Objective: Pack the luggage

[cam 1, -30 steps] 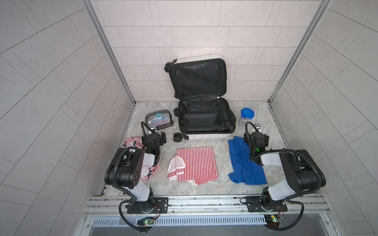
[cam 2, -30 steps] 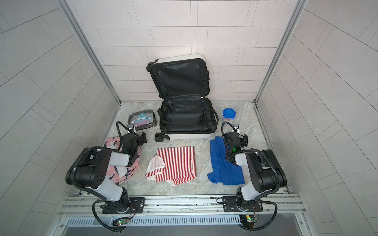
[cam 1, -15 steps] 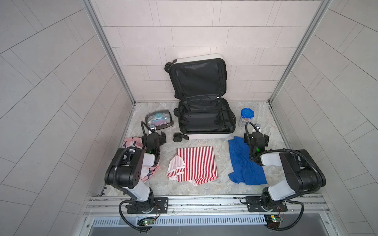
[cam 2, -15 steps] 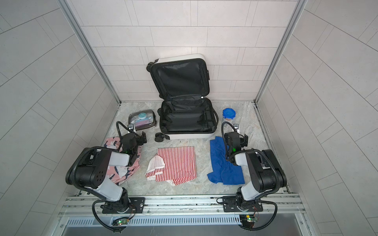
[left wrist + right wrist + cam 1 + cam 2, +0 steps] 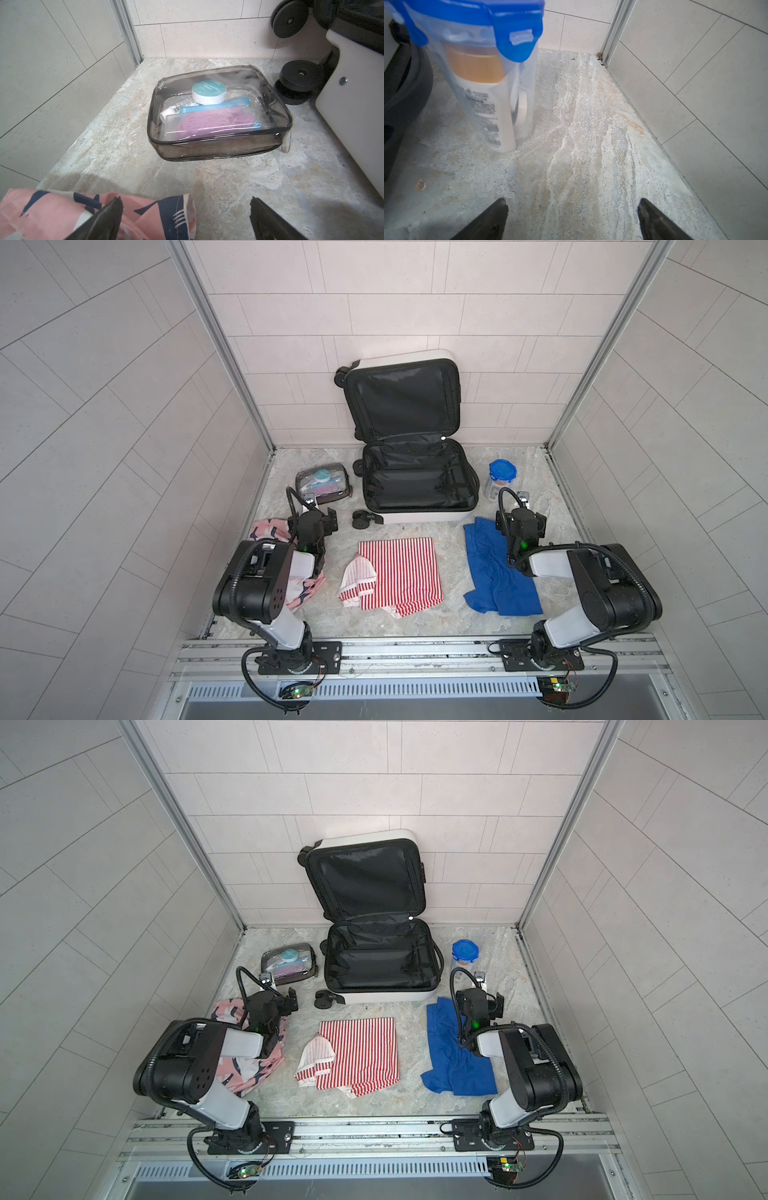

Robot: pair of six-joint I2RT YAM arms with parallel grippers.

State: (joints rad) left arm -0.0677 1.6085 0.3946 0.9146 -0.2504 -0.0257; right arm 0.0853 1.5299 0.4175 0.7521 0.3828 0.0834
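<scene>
Centrally, at the back of the marble-patterned desk, one white suitcase, the luggage, lies open. Its base sits flat and shows black lining with nothing packed in it. Its lid stands upright against the tiled rear wall.

Two robot arms reach in from the front edge. The left pincer hangs near the suitcase's front left corner without touching it. Its jaws are spread wide and hold nothing. One finger is above the edge of a pink patterned garment. The right pincer hangs near the suitcase's front right corner, also apart from it. Its jaws are likewise spread and empty, over bare desk.

By count, there is one clear toiletry pouch, just left of the suitcase and ahead of the left pincer. One clear jar with a blue lid stands just right of the suitcase, ahead of the right pincer. Three garments lie along the front: the pink one at left, one red-and-white striped in the middle, and one blue at right.
</scene>
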